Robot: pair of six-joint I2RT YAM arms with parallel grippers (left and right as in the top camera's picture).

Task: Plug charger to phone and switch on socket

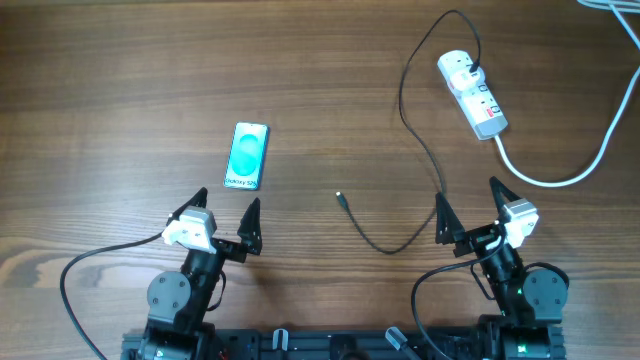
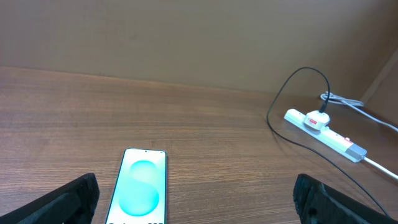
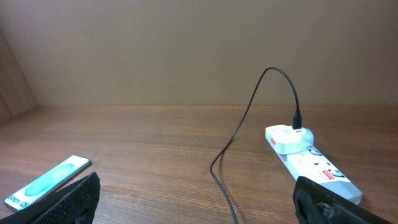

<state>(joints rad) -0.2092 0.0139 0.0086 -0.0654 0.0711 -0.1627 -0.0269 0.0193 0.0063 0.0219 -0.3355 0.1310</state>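
Overhead: no step begun; left gripper point(image 1: 228, 198) and right gripper point(image 1: 465, 191) sit at the near edge, jaws apart; phone point(image 1: 248, 156) left-centre, socket point(image 1: 473, 95) far-right corner; the charger point(image 1: 402, 100), tip mid-desk, probably needs pinching first

Wide-spread, empty left fingers point(image 1: 250, 225) and right fingers point(image 1: 441, 222), both pointing forward.

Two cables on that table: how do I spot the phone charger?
Find the white power strip at the far right. The charger is the thin black cable running from it to a loose tip mid-table. The other cable is thicker and pale.
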